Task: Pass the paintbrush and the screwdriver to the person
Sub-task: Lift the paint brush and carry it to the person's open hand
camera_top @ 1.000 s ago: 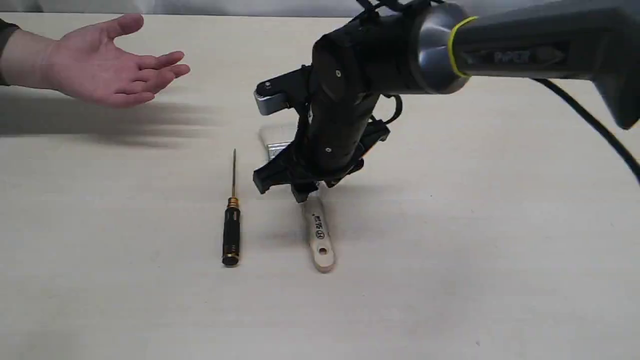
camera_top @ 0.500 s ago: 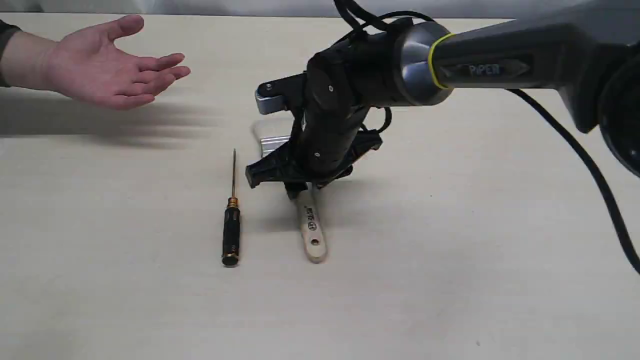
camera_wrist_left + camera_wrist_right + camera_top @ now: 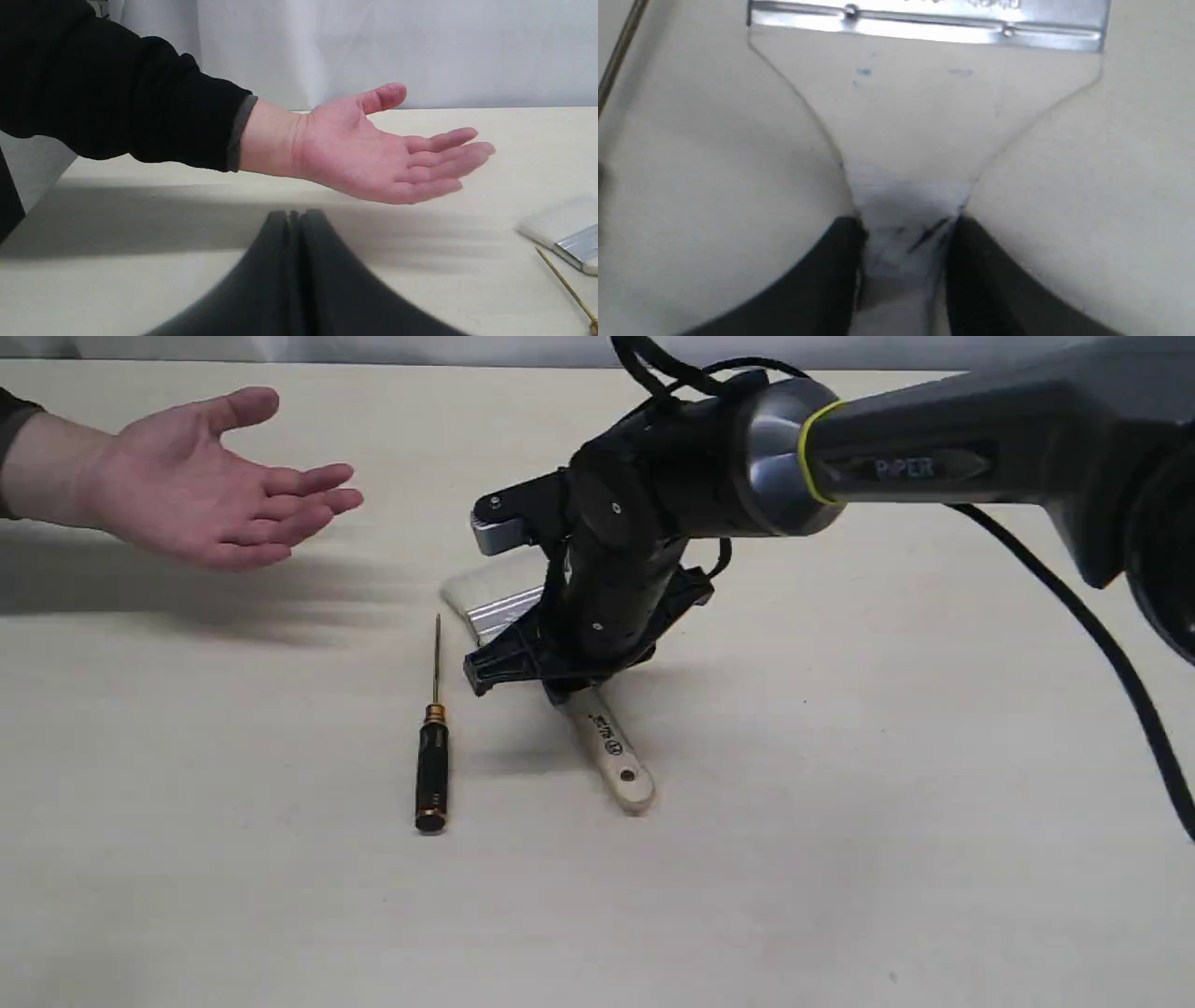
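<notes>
My right gripper (image 3: 560, 687) (image 3: 906, 228) is shut on the neck of the paintbrush's wooden handle (image 3: 611, 756) (image 3: 924, 116), close to the table. The pale bristles (image 3: 464, 588) and the silver ferrule (image 3: 499, 613) point toward the person. The screwdriver (image 3: 432, 775) lies on the table just left of the brush, its thin shaft (image 3: 616, 56) (image 3: 565, 287) pointing away. The person's open hand (image 3: 196, 490) (image 3: 373, 149) hovers palm-up at the far left. My left gripper (image 3: 294, 215) is shut and empty, raised in front of that hand; the exterior view does not show it.
The pale table (image 3: 840, 859) carries only the two tools. My right arm (image 3: 934, 448) and its black cable (image 3: 1102, 644) stretch in from the right. A white backdrop (image 3: 373, 46) stands behind the table's far edge.
The right gripper has turned the paintbrush: its handle end swung right and its bristles swung left toward the person. The person's hand moved slightly lower and to the right. The screwdriver stayed put.
</notes>
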Robot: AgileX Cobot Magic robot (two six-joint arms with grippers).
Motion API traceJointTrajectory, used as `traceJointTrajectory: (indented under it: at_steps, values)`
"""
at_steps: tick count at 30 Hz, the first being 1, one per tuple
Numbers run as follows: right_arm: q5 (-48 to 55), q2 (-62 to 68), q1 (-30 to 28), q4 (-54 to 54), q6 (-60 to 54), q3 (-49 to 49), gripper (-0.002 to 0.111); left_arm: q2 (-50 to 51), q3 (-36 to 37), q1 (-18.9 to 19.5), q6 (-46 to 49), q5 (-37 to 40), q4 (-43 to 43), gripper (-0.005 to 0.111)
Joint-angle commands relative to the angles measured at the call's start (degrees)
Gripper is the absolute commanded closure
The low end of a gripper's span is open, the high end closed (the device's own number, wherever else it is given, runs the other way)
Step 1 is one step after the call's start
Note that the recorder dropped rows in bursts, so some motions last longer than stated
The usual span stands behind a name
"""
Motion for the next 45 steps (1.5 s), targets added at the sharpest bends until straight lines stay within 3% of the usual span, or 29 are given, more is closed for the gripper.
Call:
traceJointTrajectory:
  at_steps: [1, 12, 20, 27, 33, 35, 41, 45]
  values:
    - [1.30, -4.00, -0.38, 4.28, -4.70, 0.50, 0.104, -0.14, 0.12, -0.47, -0.12, -0.34, -0.09, 0.107]
    - [-4.99, -20.51, -0.38, 31.03, -24.83, 0.50, 0.104, -0.14, 0.12, -0.47, -0.12, -0.34, -0.09, 0.107]
    - [-18.25, -18.49, 1.76, 52.84, -44.12, 0.20, 0.104, -0.14, 0.12, -0.47, -0.12, -0.34, -0.09, 0.107]
    - [-20.97, -7.97, 6.25, 53.33, -49.76, -8.60, 0.104, -0.14, 0.12, -0.47, -0.12, -0.20, -0.21, 0.107]
    - [-20.10, -0.86, 6.34, 52.81, -49.76, -14.00, 0.104, -0.14, 0.12, -0.47, -0.12, -0.31, -0.21, 0.107]
    - [-19.98, 0.36, 6.34, 52.70, -50.11, -14.25, 0.099, -0.14, 0.12, -0.47, -0.12, -0.31, -0.21, 0.107]
    - [-15.08, 1.19, 6.34, 52.93, -49.95, -14.35, 0.057, -0.14, 0.12, -0.47, -0.12, -0.31, -0.21, 0.107]
    - [-8.89, -0.79, 6.34, 52.93, -48.64, -15.37, 0.059, -0.14, 0.12, -0.47, -0.12, -0.31, -0.21, 0.107]
